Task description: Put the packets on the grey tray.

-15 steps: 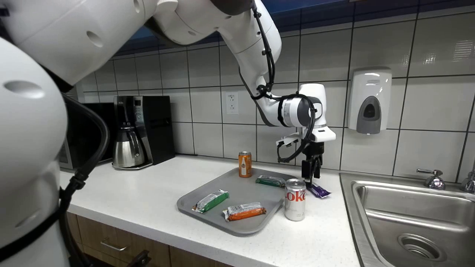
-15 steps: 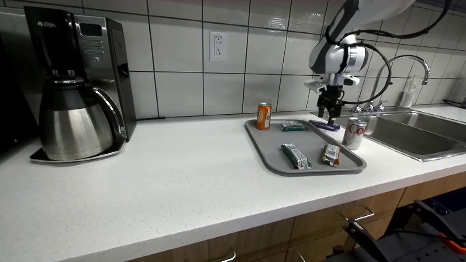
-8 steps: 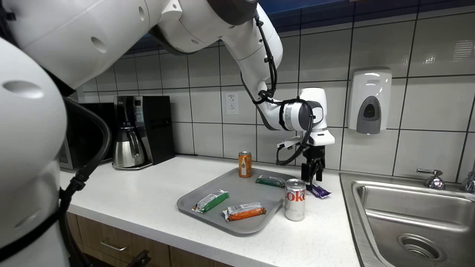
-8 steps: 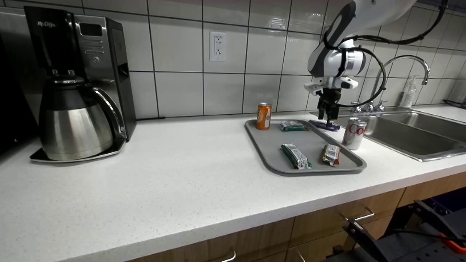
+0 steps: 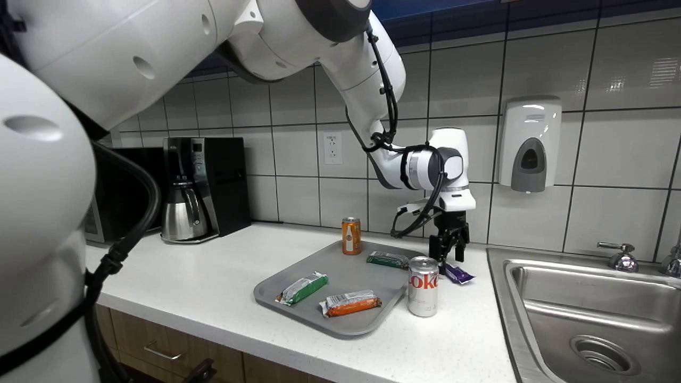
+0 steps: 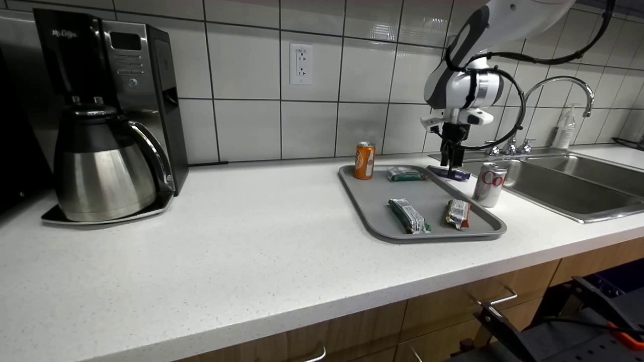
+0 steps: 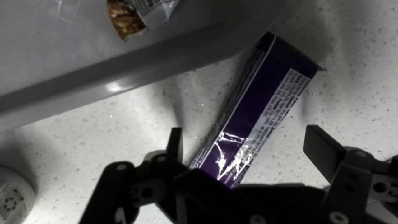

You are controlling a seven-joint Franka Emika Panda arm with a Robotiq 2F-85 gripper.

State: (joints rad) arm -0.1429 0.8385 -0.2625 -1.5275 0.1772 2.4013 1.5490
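Note:
A purple packet (image 5: 457, 274) lies on the counter just outside the grey tray (image 5: 340, 276). It also shows in the wrist view (image 7: 248, 109), running diagonally, with its near end hidden by the gripper. My gripper (image 7: 247, 144) is open, one finger on each side of the purple packet, neither visibly touching it. In both exterior views the gripper (image 5: 448, 258) (image 6: 451, 163) points down low over that packet. On the tray lie a green packet (image 5: 302, 288), an orange packet (image 5: 351, 304) and a bluish-green and white packet (image 5: 388, 259).
A red-and-white can (image 5: 423, 287) stands on the counter beside the tray, close to the gripper. An orange can (image 5: 351, 236) stands on the tray's far corner. The steel sink (image 5: 596, 319) is beyond the packet. The tiled wall is close behind the gripper.
My gripper has come down slightly towards the purple packet and turned about its vertical axis. The packets, the tray and the cans have not moved.

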